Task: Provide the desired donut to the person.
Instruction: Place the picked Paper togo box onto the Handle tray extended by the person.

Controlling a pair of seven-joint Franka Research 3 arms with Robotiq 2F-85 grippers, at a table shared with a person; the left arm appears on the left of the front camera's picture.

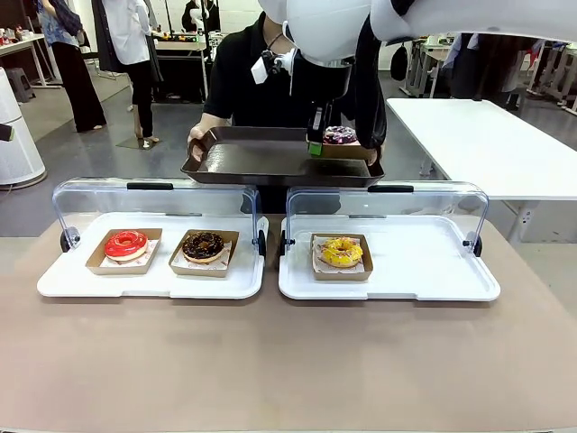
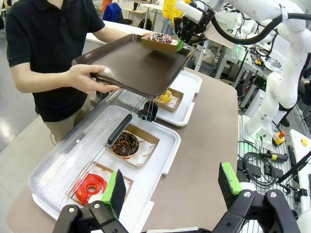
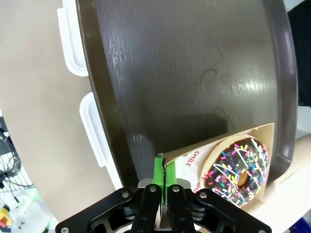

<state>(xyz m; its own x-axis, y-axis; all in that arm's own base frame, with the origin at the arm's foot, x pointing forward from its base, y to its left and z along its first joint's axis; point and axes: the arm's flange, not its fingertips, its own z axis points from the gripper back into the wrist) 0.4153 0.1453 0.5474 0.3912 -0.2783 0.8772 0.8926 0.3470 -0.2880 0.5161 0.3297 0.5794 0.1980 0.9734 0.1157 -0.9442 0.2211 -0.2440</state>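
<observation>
Front view has the right gripper [image 1: 315, 144] clamped on the rim of the card dish [image 1: 350, 150] carrying the sprinkled donut [image 1: 340, 135], at a corner of the brown tray [image 1: 252, 161] the person [image 1: 261, 72] holds out. Whether the dish sits flat on the tray, I can't tell. I'd lower until it rests level inside the tray's rim, then release. Left gripper [image 2: 172, 187] hangs spread and empty, well short of the tray.
</observation>
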